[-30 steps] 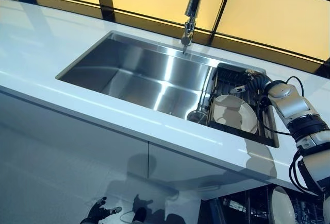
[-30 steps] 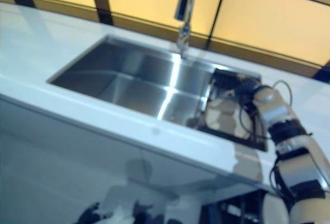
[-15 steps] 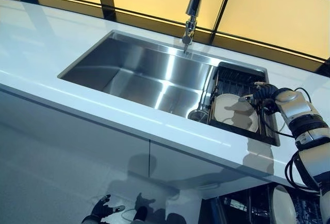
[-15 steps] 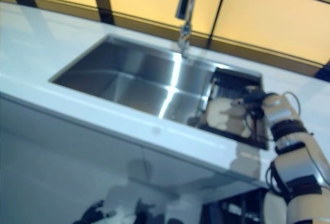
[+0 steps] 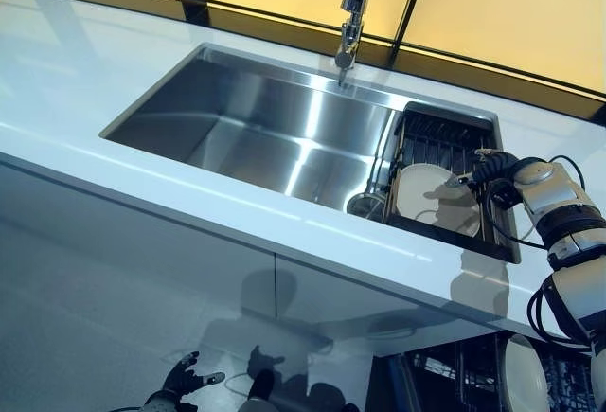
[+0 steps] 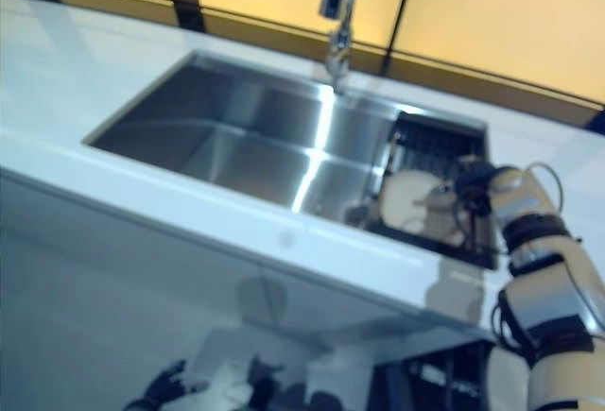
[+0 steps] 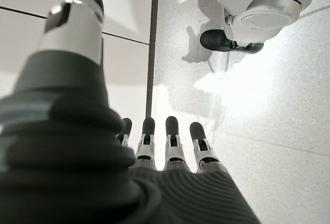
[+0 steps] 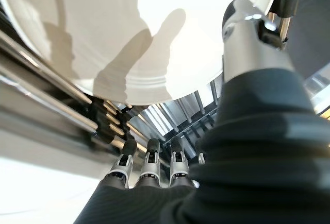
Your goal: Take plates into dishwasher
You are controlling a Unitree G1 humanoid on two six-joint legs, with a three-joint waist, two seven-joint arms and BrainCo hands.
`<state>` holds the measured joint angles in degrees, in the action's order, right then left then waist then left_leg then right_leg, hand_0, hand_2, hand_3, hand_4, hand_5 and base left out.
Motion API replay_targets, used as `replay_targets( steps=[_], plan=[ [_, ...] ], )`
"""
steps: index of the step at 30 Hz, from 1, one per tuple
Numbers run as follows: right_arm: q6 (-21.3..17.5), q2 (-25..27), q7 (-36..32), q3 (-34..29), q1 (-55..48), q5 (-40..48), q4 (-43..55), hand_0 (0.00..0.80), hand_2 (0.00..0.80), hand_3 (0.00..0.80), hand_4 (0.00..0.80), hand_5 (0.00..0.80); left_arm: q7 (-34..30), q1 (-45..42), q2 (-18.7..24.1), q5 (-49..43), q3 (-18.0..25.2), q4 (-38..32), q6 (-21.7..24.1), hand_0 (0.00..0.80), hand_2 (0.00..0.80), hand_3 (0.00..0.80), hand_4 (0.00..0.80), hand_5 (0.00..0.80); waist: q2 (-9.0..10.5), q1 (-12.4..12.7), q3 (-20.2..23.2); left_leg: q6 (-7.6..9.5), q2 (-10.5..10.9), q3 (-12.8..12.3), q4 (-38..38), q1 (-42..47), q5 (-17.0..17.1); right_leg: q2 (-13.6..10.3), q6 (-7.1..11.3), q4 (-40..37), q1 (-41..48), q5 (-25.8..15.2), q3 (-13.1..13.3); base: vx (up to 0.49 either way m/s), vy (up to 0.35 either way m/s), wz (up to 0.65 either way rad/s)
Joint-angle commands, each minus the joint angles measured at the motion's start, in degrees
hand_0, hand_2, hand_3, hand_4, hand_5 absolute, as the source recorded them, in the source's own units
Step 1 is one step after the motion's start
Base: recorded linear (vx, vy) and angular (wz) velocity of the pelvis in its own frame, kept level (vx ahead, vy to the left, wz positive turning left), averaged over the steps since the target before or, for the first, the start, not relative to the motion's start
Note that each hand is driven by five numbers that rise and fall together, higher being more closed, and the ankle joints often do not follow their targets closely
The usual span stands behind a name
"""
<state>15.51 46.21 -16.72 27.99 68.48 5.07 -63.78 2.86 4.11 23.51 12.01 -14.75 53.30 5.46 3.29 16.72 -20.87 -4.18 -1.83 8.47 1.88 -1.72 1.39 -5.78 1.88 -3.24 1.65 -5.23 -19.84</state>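
I see my right hand at the right rim of the white plate leaning in the black dish rack at the sink's right end, fingers straight, not gripping, while my left hand hangs spread low.

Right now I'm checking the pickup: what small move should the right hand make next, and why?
Probably close the right hand on the round white plate's rim. Its fingers look straight beside the plate, which stands in the black wire rack, not yet gripped.
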Motion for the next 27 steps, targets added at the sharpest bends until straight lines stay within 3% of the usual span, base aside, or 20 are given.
replay_targets(
  steps=[1,27],
  plan=[
    [-2.04,5.24,1.54,7.43,8.92,-2.00,2.45,0.000,0.000,0.000,0.000,0.000,-0.48,0.74,2.25,-0.14,-3.23,-1.52,1.86,0.000,0.000,0.000,0.000,0.000,0.86,1.60,0.74,0.96,-0.99,0.47,0.89,-4.11,2.65,-2.52,0.77,11.28,-0.21,6.17,0.99,-0.026,-0.043,0.00],
    [-0.07,5.79,1.12,14.78,17.88,-3.14,4.76,0.000,0.000,0.000,0.000,0.000,-0.71,1.51,4.28,1.71,-4.63,-6.45,2.50,0.000,0.000,0.000,0.000,0.000,1.19,2.50,-2.91,0.30,-1.43,0.49,1.11,-8.94,4.23,-0.97,0.32,10.66,-4.00,5.07,0.70,-0.027,-0.020,0.00]
  ],
)
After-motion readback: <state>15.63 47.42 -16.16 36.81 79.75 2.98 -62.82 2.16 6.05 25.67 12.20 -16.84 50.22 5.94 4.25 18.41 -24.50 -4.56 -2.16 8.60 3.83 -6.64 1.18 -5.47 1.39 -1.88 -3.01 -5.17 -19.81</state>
